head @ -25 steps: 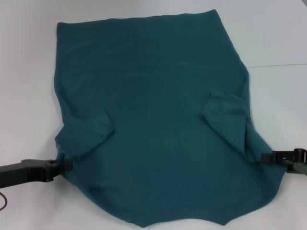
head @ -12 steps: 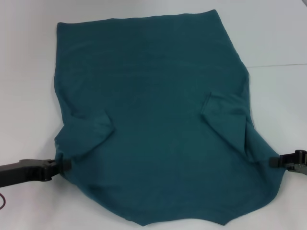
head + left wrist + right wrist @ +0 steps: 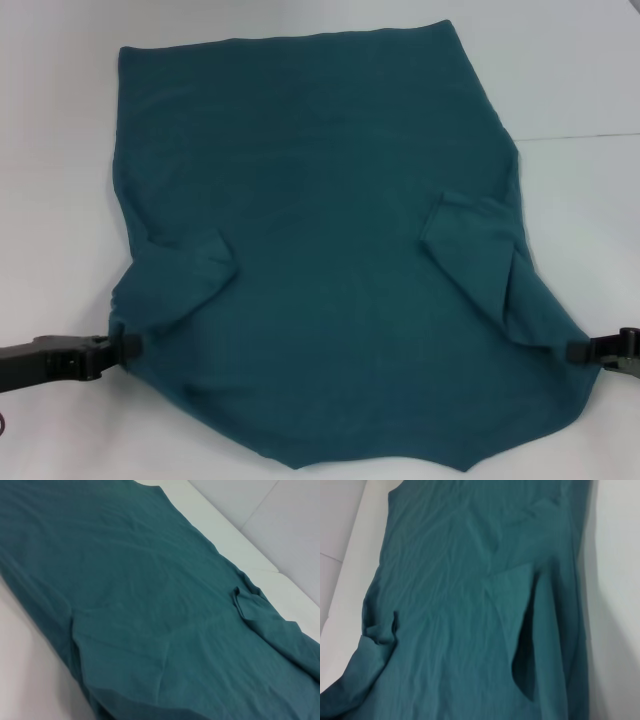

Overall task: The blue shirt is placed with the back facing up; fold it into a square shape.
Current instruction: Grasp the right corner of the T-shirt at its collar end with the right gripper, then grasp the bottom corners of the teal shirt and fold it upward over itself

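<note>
The blue shirt [image 3: 320, 200] lies spread on the white table, both short sleeves folded in onto its body: one sleeve [image 3: 185, 275] on the left, the other sleeve [image 3: 470, 250] on the right. My left gripper [image 3: 125, 346] is shut on the shirt's left edge near the front. At the right edge my right gripper [image 3: 578, 351] is shut on the cloth, which is drawn out to a point there. The near edge is wavy and runs to the bottom of the head view. Both wrist views show the shirt [image 3: 150, 605] [image 3: 460, 605] and the table, no fingers.
The white table [image 3: 60, 150] surrounds the shirt on the left, far and right sides. A thin seam line [image 3: 580, 135] crosses the table at the right. The left wrist view shows the table's edge [image 3: 225, 545] beyond the shirt.
My right gripper has moved outward to the right and slightly nearer, drawing the shirt's right corner with it. The left gripper has shifted a little to the left with its edge.
</note>
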